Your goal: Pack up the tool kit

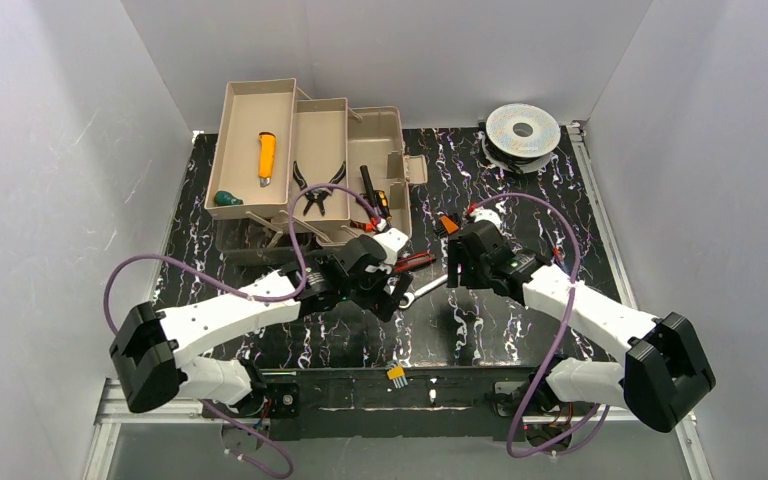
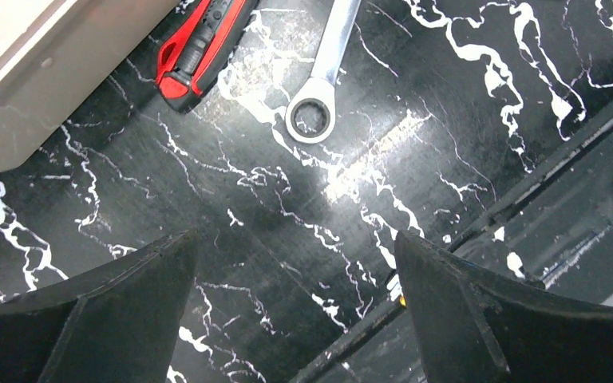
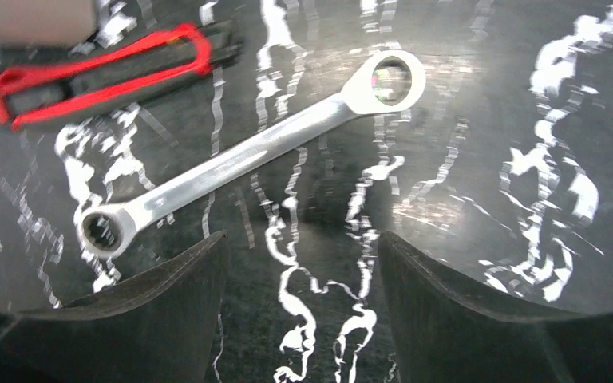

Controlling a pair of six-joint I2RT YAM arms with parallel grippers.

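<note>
The tan toolbox [image 1: 260, 100] stands open at the back left with its trays folded out. A yellow knife [image 1: 266, 158] lies in the left tray and pliers [image 1: 317, 190] in the middle one. A silver ring wrench [image 1: 426, 290] lies flat on the black marbled table between my two grippers, next to a red-and-black knife [image 1: 415, 262]. My left gripper [image 2: 294, 239] hovers open just short of the wrench's ring end [image 2: 313, 120], empty. My right gripper [image 3: 302, 239] is open and empty too, just short of the wrench's shaft [image 3: 239, 155]. The red knife [image 3: 104, 76] lies beyond it.
A round silver wire spool [image 1: 522, 130] sits at the back right. A green-handled tool [image 1: 226, 198] lies in the toolbox's left tray and a small orange item [image 1: 448, 224] lies near my right wrist. White walls close in both sides. The black base rail [image 1: 360, 385] runs along the near edge.
</note>
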